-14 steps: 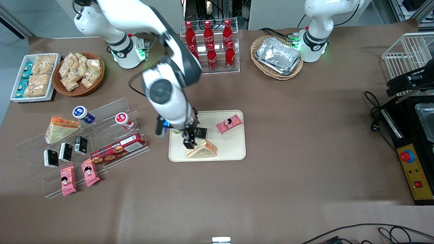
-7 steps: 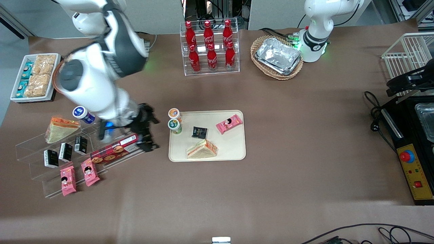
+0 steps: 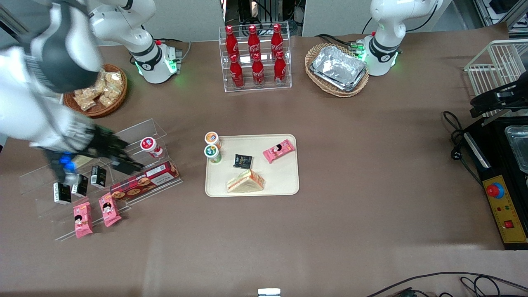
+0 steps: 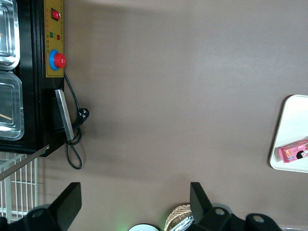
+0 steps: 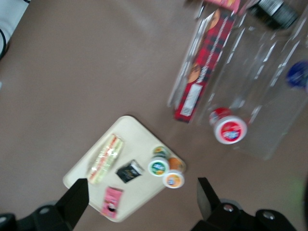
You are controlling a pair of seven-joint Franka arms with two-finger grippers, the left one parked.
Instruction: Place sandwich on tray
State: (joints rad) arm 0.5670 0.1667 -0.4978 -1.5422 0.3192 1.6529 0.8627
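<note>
The sandwich [image 3: 245, 181], a clear-wrapped wedge with an orange stripe, lies on the cream tray [image 3: 280, 177], at the tray's edge nearest the front camera. The wrist view shows the same sandwich [image 5: 106, 159] on the tray [image 5: 139, 139]. My right gripper [image 3: 130, 159] is open and empty. It hovers above the acrylic shelf, well away from the tray toward the working arm's end. In the wrist view its fingers [image 5: 77, 202] stand wide apart. The arm hides the near-identical wedge on the shelf.
A pink packet [image 3: 279, 150], a black packet [image 3: 242, 161] and two small cups [image 3: 212, 145] share the tray's area. The acrylic shelf holds a red cookie box [image 3: 144, 179], a red-lid cup [image 3: 149, 145] and small cartons. A cola rack [image 3: 255, 57] and foil pans [image 3: 338, 70] stand farther back.
My gripper has let go of the sandwich on the tray, risen and swung away toward the working arm's end, over the acrylic shelf. The sandwich stays still on the tray.
</note>
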